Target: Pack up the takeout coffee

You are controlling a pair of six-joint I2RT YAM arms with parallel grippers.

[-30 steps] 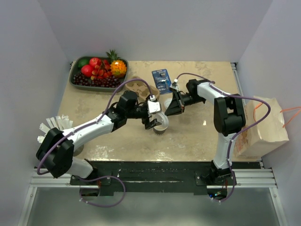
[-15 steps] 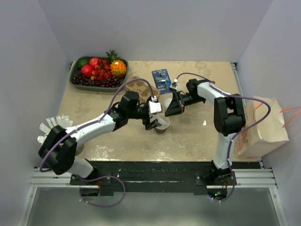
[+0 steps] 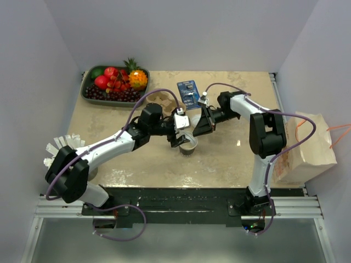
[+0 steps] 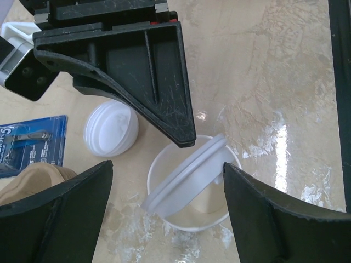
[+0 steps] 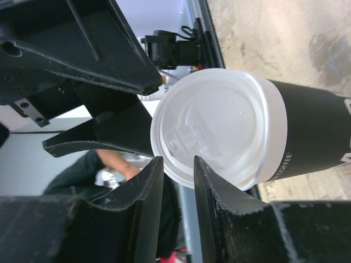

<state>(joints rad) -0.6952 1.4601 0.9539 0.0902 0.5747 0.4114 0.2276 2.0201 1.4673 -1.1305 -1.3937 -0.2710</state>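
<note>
The takeout coffee (image 3: 187, 147) stands mid-table, a dark cup (image 5: 315, 137) with a cream rim (image 4: 164, 216). Its white lid (image 4: 184, 175) lies tilted across the mouth, so part of the inside shows. My left gripper (image 4: 167, 164) hangs open and wide over the cup, one finger on each side, neither touching it. From the right, my right gripper (image 5: 177, 160) reaches in with its jaws a narrow gap apart. The lid's rim (image 5: 219, 126) sits right at their tips. One right finger (image 4: 159, 82) rests its tip on the lid's edge.
A spare white lid (image 4: 111, 127) lies just behind the cup, beside a blue packet (image 3: 188, 92) and the brown pulp carrier (image 3: 159, 101). A fruit tray (image 3: 88, 90) fills the back left. A paper bag (image 3: 307, 145) stands off the table's right edge.
The right jaws have parted a little at the lid. The left gripper has shifted slightly toward the back over the cup, and the cup stays in place.
</note>
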